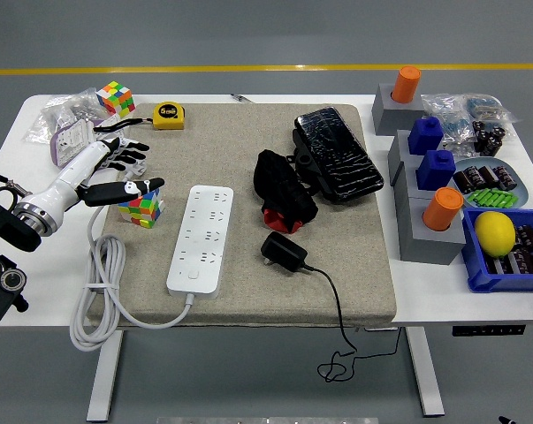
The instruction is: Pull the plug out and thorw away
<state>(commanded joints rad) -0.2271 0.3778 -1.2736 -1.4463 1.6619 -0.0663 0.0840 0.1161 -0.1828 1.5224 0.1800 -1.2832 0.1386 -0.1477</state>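
1. The plug [285,252], a black adapter, lies on the grey mat [248,141] near the middle of the worktop [23,274]. It sits just right of the white strip [202,238] and apart from it, so it looks already out of the sockets.
2. The left hand [116,172] hovers at the mat's left edge, fingers spread and grasping nothing, thumb over a colour cube [141,208].
3. From that hand the plug lies to the right and nearer, with the whole strip between them.
4. The plug's long axis runs from far-left to near-right. Its cord [335,305] leaves the near-right end and drops off the worktop's near edge.
5. The prongs seem to point far-left toward the hand, though they are too small to be sure.
6. Only the left arm shows clearly, but the right may reach too. The left would have to cross the strip to close on the plug's body.
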